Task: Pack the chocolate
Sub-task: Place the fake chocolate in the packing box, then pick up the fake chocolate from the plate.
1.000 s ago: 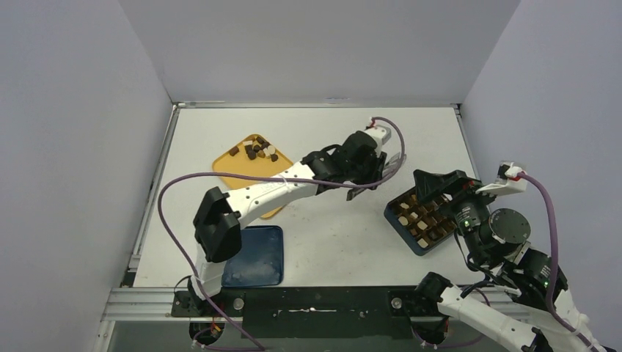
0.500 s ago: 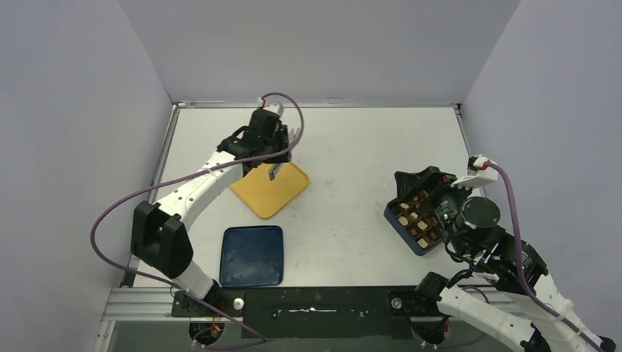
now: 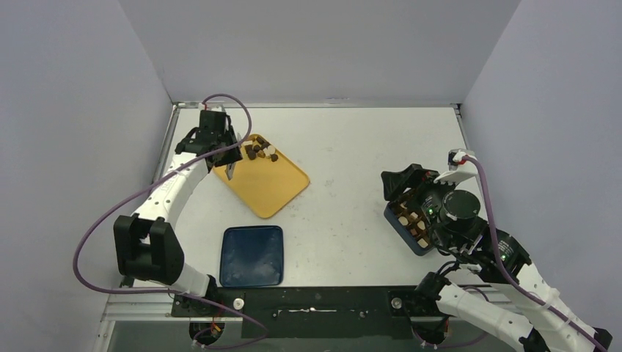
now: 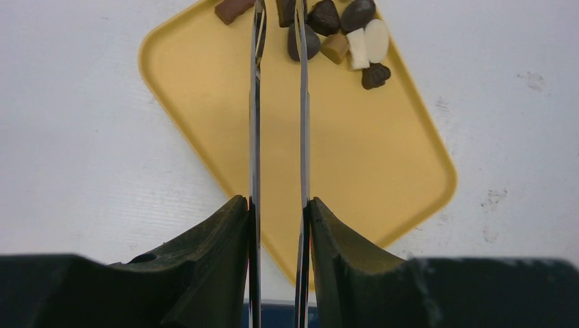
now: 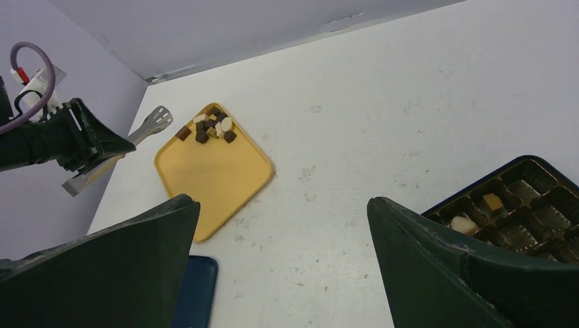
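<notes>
The chocolate (image 3: 260, 150) is a small pile of dark, tan and cream pieces at the far corner of a yellow tray (image 3: 271, 187). My left gripper (image 3: 222, 152) hovers at the tray's left corner, shut on long metal tongs (image 4: 255, 102). The tong blades stand slightly apart, and their tips reach the chocolate (image 4: 341, 31) at the frame's upper edge. Whether a piece is pinched there is unclear. My right gripper (image 5: 283, 201) is open and empty over bare table. It hangs beside the dark blue compartment box (image 5: 539, 171), which holds a tan piece (image 5: 493, 202) and a cream piece (image 5: 463, 224).
A dark blue lid (image 3: 253, 255) lies flat near the front edge, just in front of the yellow tray. The box (image 3: 419, 249) sits at the right, partly under my right arm. Grey walls close in the table on the left, back and right.
My left arm has swung with the tongs from the middle-right of the table to the far left, over the tray's chocolate corner. My right gripper has shifted slightly left, still open.
</notes>
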Available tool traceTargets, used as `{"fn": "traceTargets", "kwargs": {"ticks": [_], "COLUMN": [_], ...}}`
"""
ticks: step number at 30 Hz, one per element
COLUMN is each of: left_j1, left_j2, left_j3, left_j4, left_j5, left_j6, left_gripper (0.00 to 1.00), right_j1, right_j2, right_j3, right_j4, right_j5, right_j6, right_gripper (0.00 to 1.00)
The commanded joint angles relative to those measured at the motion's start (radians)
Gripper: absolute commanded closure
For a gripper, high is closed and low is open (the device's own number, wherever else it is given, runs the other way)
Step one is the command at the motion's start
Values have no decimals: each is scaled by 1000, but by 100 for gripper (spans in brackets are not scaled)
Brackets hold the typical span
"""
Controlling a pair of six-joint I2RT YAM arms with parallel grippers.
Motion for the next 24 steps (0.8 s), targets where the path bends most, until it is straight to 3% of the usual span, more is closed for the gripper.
{"fn": "traceTargets", "kwargs": {"ticks": [1,24], "left_j1": [30,75], "left_j2": [23,224], "left_j3": [8,118], "left_j4": [14,23], "left_j5": [-47,-27], "left_j6": [40,70], "left_gripper": [66,64], "right_j1": [-2,-2], "right_j2": [5,102], "right_j3": [-6,18], "right_j4": [77,203], "right_j5": [-19,-58], "right_j6": [1,-92], "right_gripper": [0,0]}}
